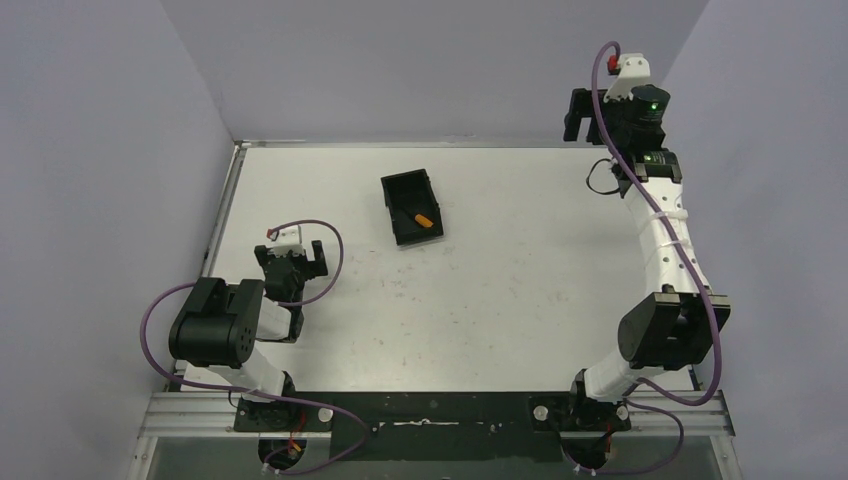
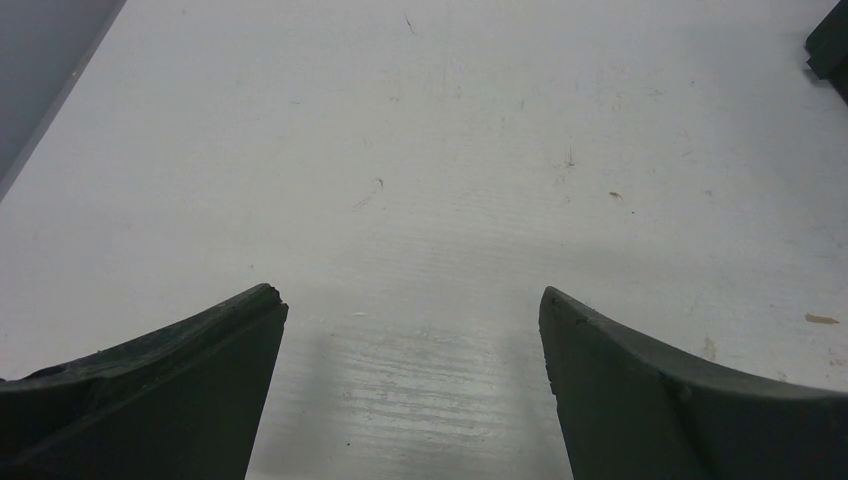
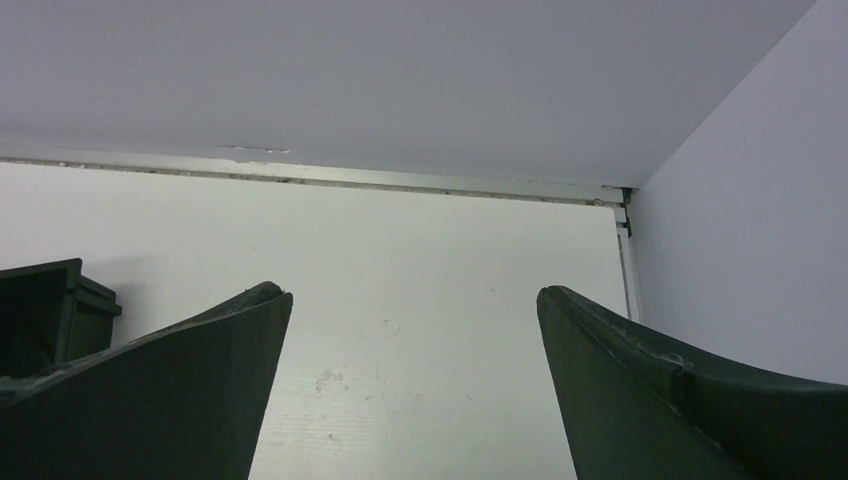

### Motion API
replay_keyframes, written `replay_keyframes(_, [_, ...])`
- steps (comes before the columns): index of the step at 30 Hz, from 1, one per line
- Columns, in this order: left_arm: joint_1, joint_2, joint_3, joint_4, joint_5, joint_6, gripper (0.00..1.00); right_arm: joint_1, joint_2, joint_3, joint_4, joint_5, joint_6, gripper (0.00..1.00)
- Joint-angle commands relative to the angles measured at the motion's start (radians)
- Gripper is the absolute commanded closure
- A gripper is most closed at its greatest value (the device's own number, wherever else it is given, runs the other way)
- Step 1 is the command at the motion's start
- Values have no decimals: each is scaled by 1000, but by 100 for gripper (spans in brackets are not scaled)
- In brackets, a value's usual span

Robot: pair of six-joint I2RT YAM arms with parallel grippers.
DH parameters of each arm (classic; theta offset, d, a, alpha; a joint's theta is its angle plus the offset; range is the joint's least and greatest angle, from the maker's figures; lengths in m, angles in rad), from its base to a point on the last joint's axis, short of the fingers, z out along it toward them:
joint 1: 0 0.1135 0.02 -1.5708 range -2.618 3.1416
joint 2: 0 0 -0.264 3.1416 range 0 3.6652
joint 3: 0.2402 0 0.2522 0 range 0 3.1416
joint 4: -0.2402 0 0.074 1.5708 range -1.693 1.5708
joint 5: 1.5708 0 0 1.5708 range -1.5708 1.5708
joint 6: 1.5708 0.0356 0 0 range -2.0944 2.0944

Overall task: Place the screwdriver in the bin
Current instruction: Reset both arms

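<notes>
While the screwdriver (image 1: 422, 217) is lying inside the bin (image 1: 400, 183) toward the worktop's (image 1: 520, 290) 12 o'clock, left gripper (image 1: 292, 252) is sitting released at 9 o'clock, right gripper (image 1: 580, 127) hovering released at 2.

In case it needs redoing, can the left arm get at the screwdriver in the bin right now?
Probably yes: the left gripper is open, the screwdriver lies in the open-top bin, with nothing between them.
</notes>
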State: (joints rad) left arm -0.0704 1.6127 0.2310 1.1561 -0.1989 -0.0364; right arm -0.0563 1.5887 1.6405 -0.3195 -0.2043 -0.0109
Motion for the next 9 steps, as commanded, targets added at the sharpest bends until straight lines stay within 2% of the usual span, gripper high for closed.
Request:
replay_keyframes(1, [-2,-1,24,54,10,7,3,7,-5,2,38,-24,11,0])
replay_keyframes(9, [-2,-1,24,53,10,7,3,7,9,12,28,-32,26,0])
